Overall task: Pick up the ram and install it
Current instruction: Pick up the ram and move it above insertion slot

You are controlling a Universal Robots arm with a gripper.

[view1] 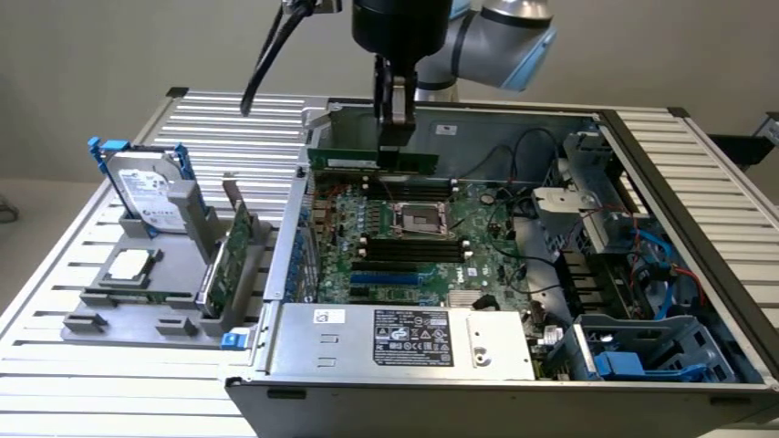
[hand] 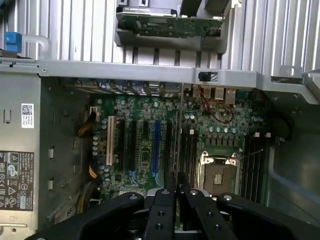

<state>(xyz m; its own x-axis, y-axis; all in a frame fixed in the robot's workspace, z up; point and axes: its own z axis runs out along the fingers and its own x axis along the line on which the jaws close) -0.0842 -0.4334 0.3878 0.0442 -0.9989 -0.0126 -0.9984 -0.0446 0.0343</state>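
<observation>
The slatted table [view1: 109,365] carried an open computer case [view1: 487,401], whose nearest section was taken up by a labelled power supply [view1: 389,338]. On the exterior view's left, beside the case, stood a grey fixture [view1: 134,301] holding an upright hard drive [view1: 146,196] and an upright green expansion card [view1: 219,265]. Beyond the power supply lay the motherboard [view1: 487,246], with a row of long black slots [view1: 414,248] just nearer than the CPU socket [view1: 420,217]. The gripper [view1: 392,141] hung straight down from the arm over the middle of the board. Its fingers [hand: 162,210] were drawn almost together and clamped on the ram [view1: 347,162], gripping it by its upper edge, nearer its right end in the exterior view. The ram was held level, on edge, running from the exterior view's left to its right, high above the slots on the near side of the CPU socket. Its lower edge was well clear of the board. In the wrist view, the gripper [hand: 176,192] showed the ram [hand: 178,135] edge-on as a thin line between the closed fingers, lying over the slots beside the socket.
</observation>
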